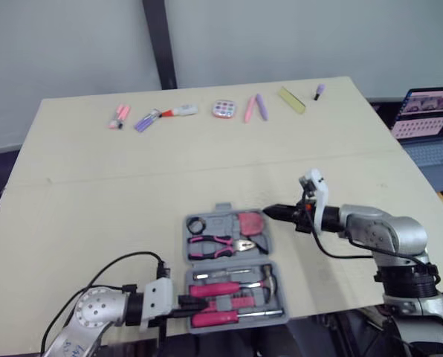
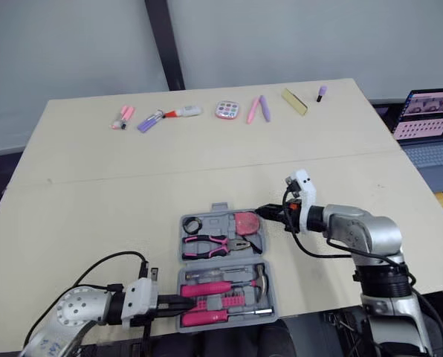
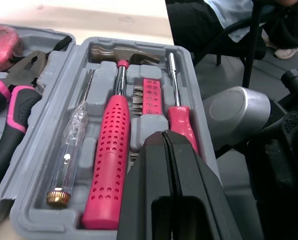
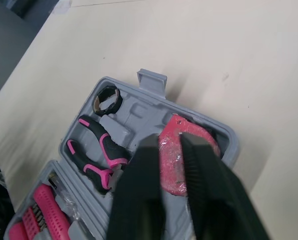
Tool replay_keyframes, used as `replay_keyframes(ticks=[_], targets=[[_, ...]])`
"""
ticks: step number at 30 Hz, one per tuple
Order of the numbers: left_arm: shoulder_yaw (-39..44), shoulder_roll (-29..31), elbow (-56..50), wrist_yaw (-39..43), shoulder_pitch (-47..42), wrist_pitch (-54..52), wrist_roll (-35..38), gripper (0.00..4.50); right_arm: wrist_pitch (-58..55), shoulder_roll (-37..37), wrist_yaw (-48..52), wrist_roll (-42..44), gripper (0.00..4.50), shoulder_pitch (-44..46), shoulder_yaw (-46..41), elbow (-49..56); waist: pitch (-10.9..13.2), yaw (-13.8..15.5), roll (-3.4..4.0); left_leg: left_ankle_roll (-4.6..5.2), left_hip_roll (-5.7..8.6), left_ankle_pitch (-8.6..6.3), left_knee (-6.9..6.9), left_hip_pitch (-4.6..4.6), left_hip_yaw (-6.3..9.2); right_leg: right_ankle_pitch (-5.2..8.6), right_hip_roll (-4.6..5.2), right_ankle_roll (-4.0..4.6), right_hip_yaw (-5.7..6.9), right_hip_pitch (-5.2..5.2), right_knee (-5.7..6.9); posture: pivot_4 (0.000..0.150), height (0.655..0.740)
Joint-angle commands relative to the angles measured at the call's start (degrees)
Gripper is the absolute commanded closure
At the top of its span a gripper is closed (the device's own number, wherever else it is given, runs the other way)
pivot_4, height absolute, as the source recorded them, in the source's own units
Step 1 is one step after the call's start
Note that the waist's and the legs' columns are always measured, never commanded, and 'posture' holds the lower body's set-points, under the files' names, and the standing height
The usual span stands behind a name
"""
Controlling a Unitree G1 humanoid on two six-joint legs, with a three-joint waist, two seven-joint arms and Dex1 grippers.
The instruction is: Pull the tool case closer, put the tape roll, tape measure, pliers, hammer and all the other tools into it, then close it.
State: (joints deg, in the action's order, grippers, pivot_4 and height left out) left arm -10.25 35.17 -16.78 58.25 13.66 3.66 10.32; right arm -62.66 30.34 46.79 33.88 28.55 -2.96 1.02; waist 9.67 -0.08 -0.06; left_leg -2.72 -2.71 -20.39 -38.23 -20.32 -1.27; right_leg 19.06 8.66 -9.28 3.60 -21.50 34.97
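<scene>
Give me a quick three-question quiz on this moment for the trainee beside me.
1. True or false: the tool case is already closed.
2. Which tool lies in the same half of the case as the hammer? A) pliers B) tape roll C) screwdriver
3. Fill in: the right jaws, standing apart, point at the pink ____.

Key: 1 false, both halves lie open on the table. 2 C. 3 tape measure.
</scene>
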Motion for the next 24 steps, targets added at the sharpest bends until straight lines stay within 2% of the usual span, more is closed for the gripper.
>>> replay_keyframes(ticks=[1,3,5,17,24], targets=[[-1.1,-0.4,0.5,-0.7,-0.4,1.2,-0.6,4.50,-2.9,1.0,0.4,2.0,1.77,1.3,-1.4,-1.8,0.0,0.1,0.00,0.00,0.00,0.00,0.00,0.00,0.00,0.00,0.00,0.00,0.00,0.00,-0.01,0.150,0.7400],[-1.6,-0.5,1.0,-1.0,-1.0,0.8,-0.9,4.50,-4.2,1.4,1.1,2.3,0.76,2.0,-1.0,-4.4,0.0,0.0,0.00,0.00,0.00,0.00,-0.01,0.00,0.00,0.00,0.00,0.00,0.00,0.00,0.00,0.150,0.7400],[-1.8,-0.4,1.4,-1.4,-1.2,0.8,-1.2,4.50,-4.6,1.4,1.6,2.3,0.14,2.7,-0.7,-6.5,0.0,0.0,0.00,0.00,0.00,0.00,-0.02,0.00,0.00,0.00,0.00,0.00,0.00,0.00,0.01,0.150,0.7400],[-2.4,-0.7,3.2,-3.3,-1.8,0.4,-1.8,4.50,-1.9,-2.1,2.8,-0.5,0.14,8.7,1.3,-22.3,0.0,-0.1,0.01,0.00,0.00,0.00,-0.01,0.00,-0.01,0.00,0.00,0.00,0.00,-0.01,0.00,0.150,0.7400],[-3.0,-0.8,5.3,-3.7,-2.4,0.8,-2.5,4.50,-0.1,-4.0,6.3,-1.5,0.14,11.0,3.3,-28.2,0.0,-0.2,0.02,0.00,0.00,0.00,-0.01,0.00,-0.01,0.00,0.00,0.00,0.01,-0.01,0.01,0.150,0.7400]])
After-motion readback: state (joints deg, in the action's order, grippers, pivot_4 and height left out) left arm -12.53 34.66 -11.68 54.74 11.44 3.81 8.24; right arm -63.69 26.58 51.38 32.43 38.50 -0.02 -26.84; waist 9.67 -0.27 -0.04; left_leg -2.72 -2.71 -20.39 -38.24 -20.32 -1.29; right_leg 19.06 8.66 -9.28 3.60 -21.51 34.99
